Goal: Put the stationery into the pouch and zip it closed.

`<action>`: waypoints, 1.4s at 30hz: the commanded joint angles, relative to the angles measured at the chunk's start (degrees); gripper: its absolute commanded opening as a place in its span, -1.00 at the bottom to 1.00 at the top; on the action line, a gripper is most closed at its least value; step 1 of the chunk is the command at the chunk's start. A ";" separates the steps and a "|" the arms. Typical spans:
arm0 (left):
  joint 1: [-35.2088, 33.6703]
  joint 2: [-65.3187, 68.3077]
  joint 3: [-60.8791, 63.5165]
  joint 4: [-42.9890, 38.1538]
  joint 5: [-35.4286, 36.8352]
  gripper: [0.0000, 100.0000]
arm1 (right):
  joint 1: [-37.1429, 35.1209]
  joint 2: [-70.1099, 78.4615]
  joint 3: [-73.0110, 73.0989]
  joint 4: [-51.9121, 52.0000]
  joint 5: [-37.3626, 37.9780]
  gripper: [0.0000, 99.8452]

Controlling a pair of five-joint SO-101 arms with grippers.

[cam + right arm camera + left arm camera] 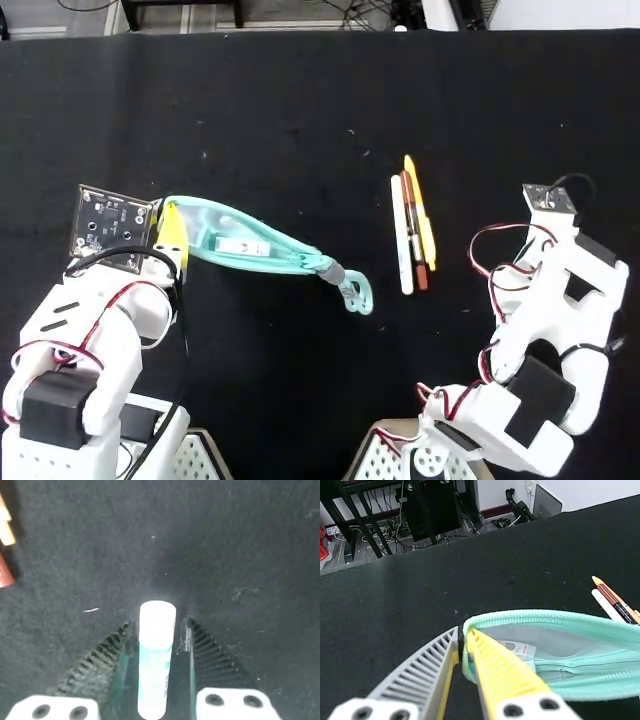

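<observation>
Where the mint-green pouch lies across the black desk, the left jaws are clamped on the rim of its left end, the yellow one inside the open mouth and the grey one outside. The zip gapes along the pouch's upper edge, and a small loop trails from its other end. The right jaws are open around a white and teal glue stick, lying on bare desk. Three pens, white, brown and orange, lie side by side between the pouch and the right arm.
</observation>
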 commanded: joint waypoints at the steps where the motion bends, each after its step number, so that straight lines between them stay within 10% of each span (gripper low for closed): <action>1: 0.48 1.41 7.16 3.43 -0.09 -0.94 | 0.53 -2.33 0.31 0.18 1.14 -0.69; 30: 0.48 1.32 7.08 3.52 -0.09 -0.94 | 2.02 14.81 -1.98 -8.09 4.22 -0.79; 42: 0.84 1.32 7.34 3.52 -0.09 -0.94 | 1.32 -6.46 -2.15 2.02 4.75 -0.98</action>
